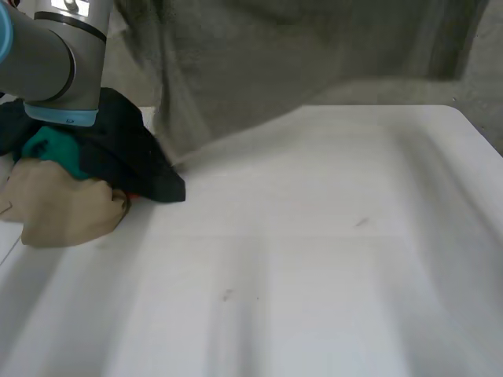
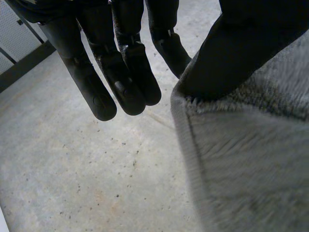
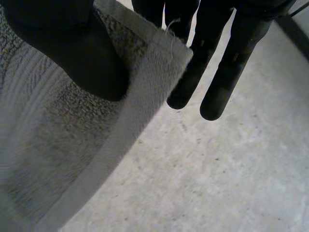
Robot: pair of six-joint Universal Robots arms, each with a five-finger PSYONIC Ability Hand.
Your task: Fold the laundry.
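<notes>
Towel: a grey towel hangs in the air, held up by two top corners, one in each hand. Its lower part drapes towards the far side of the table.
Left hand: the left hand has its thumb pressed down on one corner and seems to pinch it against the nearest finger. The other fingers are straight, beside the corner and clear of the cloth.
Right hand: the right hand clamps the other corner between the thumb in front and the fingers behind. Two straight fingers reach out past the hem.
Table: the white table is bare beneath the towel.
Pile: a heap of dark, teal and beige garments lies crumpled below the left arm.
Progress: this looks like an early stage. The towel is lifted and spread but shows no fold. It has yet to be laid flat and folded, and the heap looks untouched.
</notes>
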